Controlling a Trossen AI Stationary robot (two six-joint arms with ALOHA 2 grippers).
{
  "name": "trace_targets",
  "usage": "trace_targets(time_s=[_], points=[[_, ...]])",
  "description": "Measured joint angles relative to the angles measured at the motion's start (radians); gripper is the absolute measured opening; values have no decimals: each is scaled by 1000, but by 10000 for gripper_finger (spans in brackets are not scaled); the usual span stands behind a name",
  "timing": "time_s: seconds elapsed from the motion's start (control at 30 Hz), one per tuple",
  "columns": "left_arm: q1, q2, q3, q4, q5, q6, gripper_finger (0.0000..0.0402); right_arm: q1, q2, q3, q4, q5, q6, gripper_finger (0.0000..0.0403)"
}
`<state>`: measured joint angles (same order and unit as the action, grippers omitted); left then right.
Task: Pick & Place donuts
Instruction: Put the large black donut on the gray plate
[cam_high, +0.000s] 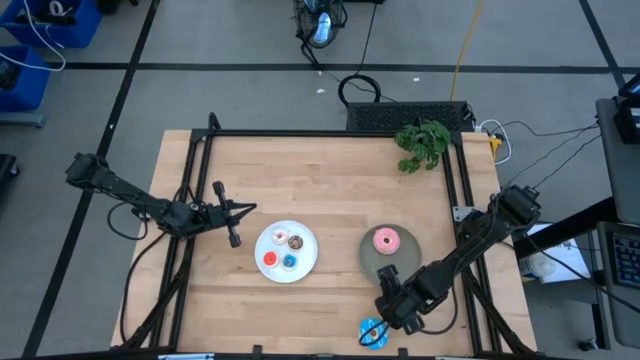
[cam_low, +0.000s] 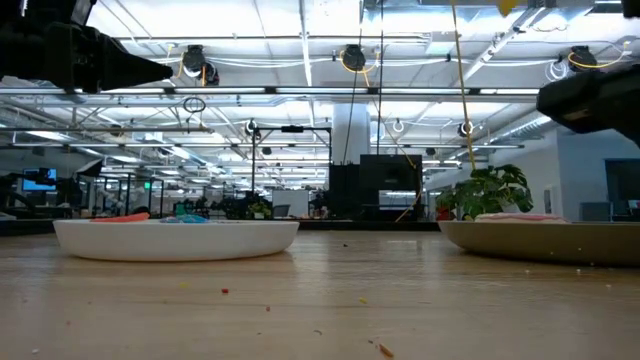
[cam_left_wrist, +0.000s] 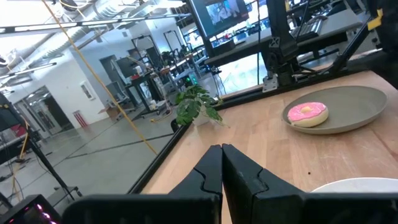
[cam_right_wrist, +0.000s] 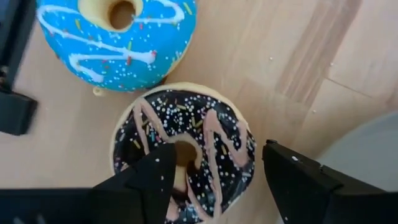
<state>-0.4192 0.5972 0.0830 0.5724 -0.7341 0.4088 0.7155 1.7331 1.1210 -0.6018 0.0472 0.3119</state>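
Observation:
The sprinkled chocolate donut (cam_right_wrist: 205, 134) lies flat on the wood near the table's near edge, with the large blue donut (cam_right_wrist: 118, 31) (cam_high: 372, 333) right beside it. My right gripper (cam_right_wrist: 217, 155) (cam_high: 395, 300) is open and points down over the chocolate donut, one finger over its hole and the other past its outer rim. The pink donut (cam_high: 385, 240) (cam_left_wrist: 306, 114) lies on the grey plate (cam_high: 405, 262). Small red (cam_high: 270, 259), blue (cam_high: 290, 262), brown (cam_high: 296, 241) and whitish (cam_high: 279, 237) donuts lie on the white plate (cam_high: 287, 272). My left gripper (cam_high: 245, 209) (cam_left_wrist: 222, 149) is shut and hovers left of the white plate. My right gripper comes at the chocolate donut from above, with one finger (cam_right_wrist: 155, 174) at the hole (cam_right_wrist: 186, 152) and the other finger (cam_right_wrist: 298, 180) outside the rim. I cannot tell whether either finger touches the donut. The donut lies flat on the table.
A small green plant (cam_high: 422, 140) stands at the table's far right corner. The black frame rails (cam_high: 330, 133) run along the far and side edges. The blue donut lies close to the near edge. Bare wood stretches across the far half of the table.

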Motion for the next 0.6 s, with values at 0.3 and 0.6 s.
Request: trace_targets(time_s=[0.3,0.6], points=[[0,0,0,0,0,-1,17,0,59,0,-2,0,-30,225],[0,0,0,0,1,-1,17,0,91,3,5,-34,-43,195]])
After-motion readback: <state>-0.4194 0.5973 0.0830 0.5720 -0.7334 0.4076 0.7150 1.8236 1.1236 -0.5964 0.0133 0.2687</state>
